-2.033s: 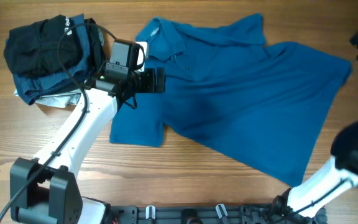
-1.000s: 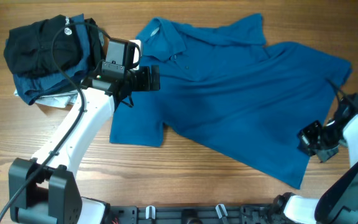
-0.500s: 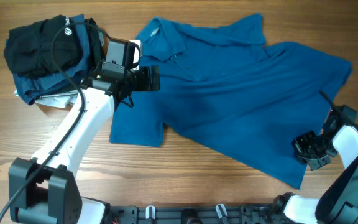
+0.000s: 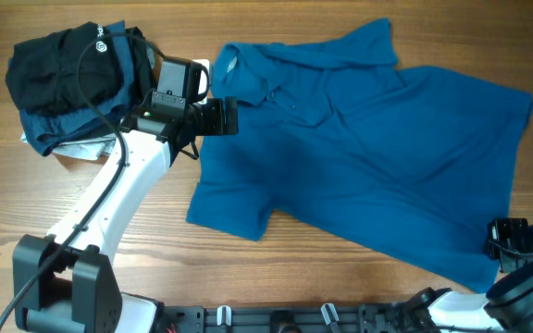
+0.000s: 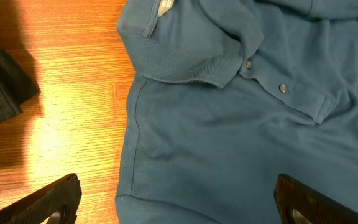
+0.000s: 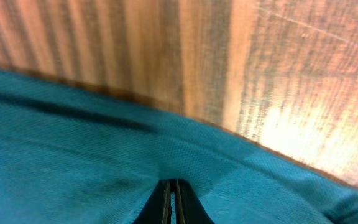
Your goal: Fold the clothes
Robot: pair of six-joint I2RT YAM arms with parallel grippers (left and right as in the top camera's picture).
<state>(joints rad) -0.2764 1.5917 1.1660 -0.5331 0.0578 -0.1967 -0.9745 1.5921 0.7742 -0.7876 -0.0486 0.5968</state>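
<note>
On the brown wooden table (image 4: 294,277) the large medium-blue short-sleeved polo shirt of soft fabric (image 4: 368,148) lay spread and rumpled across the middle and right side, collar toward the far edge, with a heap of black and dark teal folded garments (image 4: 63,79) at the far left corner. The shirt looked light, limp and apt to wrinkle or drag, so hem, sleeve or shoulder seams seemed the best places to take it. The left gripper (image 4: 231,117) hung wide open beside the collar, holding nothing, while the right gripper (image 6: 173,190) was pinched tight on the hem near the table's near right corner.
</note>
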